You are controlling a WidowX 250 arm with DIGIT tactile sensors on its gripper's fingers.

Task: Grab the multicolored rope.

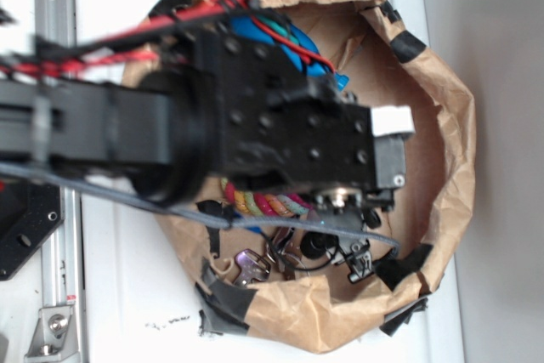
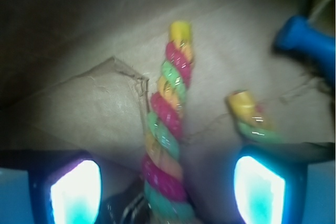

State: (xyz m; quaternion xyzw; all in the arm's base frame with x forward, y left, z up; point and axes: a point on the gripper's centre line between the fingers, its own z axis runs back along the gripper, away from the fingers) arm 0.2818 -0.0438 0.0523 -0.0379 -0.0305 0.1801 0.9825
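Observation:
The multicolored rope [image 2: 167, 129], twisted red, yellow and pale green with yellow tips, lies on the brown paper floor of the basket. One arm of it runs up between my two fingers; the other arm's tip [image 2: 247, 111] lies just above the right finger. My gripper [image 2: 168, 190] is open, its pads [image 2: 76, 192] wide apart on either side of the rope, not touching it. In the exterior view a short stretch of the rope [image 1: 259, 201] shows under the black arm, and the gripper itself is hidden there. The blue bottle-shaped toy [image 2: 307, 40] lies at the upper right.
A brown paper basket [image 1: 450, 108] with black tape on its rim holds everything. Blue toy [image 1: 293, 40] shows behind the arm. Small dark metal and black pieces [image 1: 293, 252] lie near the basket's front wall. A torn paper flap [image 2: 121, 77] lies left of the rope.

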